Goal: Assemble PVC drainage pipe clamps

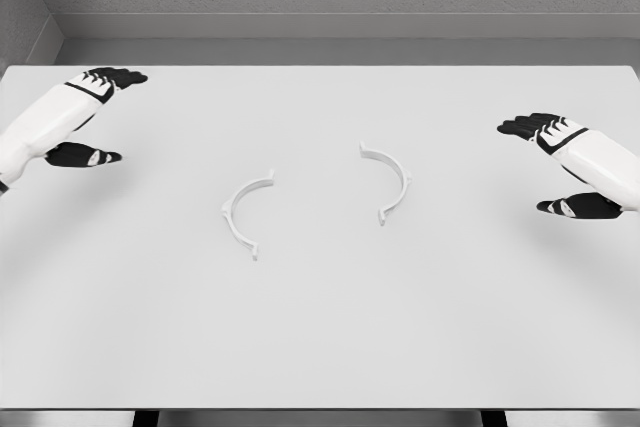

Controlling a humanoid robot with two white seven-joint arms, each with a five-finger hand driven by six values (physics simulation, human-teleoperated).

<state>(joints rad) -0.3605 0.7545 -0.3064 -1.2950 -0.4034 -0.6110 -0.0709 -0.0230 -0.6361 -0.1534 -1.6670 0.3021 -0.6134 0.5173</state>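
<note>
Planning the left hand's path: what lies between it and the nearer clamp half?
Nothing: in the head view only bare table separates the open left hand from the left clamp half.

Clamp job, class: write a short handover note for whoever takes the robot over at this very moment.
Left hand: open, holding nothing, over the table's far left.
Right hand: open, holding nothing, at the far right.
Left clamp half and right clamp half lie flat mid-table, apart, open sides facing each other.
Done: nothing joined yet.
Left: pick up both halves and bring them together into one ring.
</note>
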